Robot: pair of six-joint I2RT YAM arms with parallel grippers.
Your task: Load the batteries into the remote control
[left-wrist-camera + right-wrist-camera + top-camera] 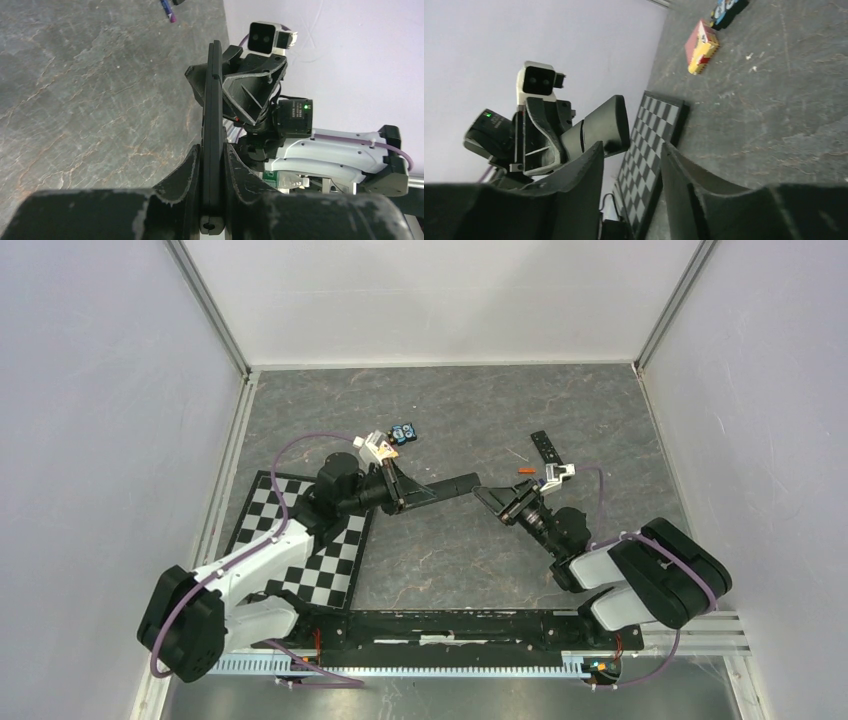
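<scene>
Remote control, black and slim, sits in the middle of the top view, and the left gripper is closed on its left end. In the left wrist view the remote is seen edge-on, and both fingers press flat on its two faces.

The right gripper stands just beside the other end of the remote, a little right of centre. Its jaws stand apart. In the right wrist view the two fingers have a clear gap between them, nothing is in it, and the checkerboard mat shows through. I cannot tell from the top view if the right fingertips touch the remote.

One orange-red battery lies on the grey table just above the right gripper. Another battery, blue and purple, lies at the upper edge of the left wrist view, apart from the remote.

A second long black piece lies in the upper right of the table. It is possibly a cover or another remote, but it is too small to say. A blue-and-black gadget lies above the left gripper, and a small red and yellow box lies near it.
</scene>
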